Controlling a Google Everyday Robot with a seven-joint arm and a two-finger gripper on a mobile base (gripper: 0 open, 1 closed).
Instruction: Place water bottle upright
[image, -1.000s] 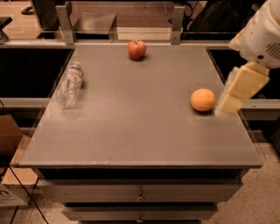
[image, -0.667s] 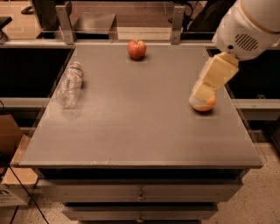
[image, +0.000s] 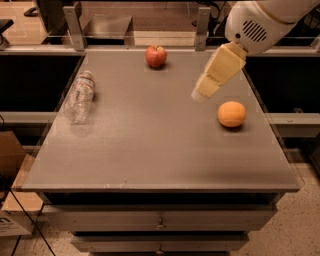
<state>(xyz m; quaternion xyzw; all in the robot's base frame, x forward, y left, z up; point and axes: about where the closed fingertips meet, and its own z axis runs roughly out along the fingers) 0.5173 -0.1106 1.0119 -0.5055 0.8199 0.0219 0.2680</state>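
Observation:
The water bottle (image: 80, 97) is clear crinkled plastic with a whitish label band. It lies on its side near the left edge of the grey table (image: 150, 150), lengthwise toward the back. My gripper (image: 204, 94) hangs above the right half of the table, cream-coloured, on a white arm that comes in from the upper right. It is far to the right of the bottle and holds nothing that I can see.
A red apple (image: 156, 56) stands at the back middle of the table. An orange (image: 231, 114) lies on the right side, just below and right of the gripper. A cardboard box (image: 12, 165) sits on the floor at the left. Drawers are under the tabletop.
The gripper has moved left and toward the back, from the table's right edge past the orange to over the right middle. The bottle, apple and orange have not moved.

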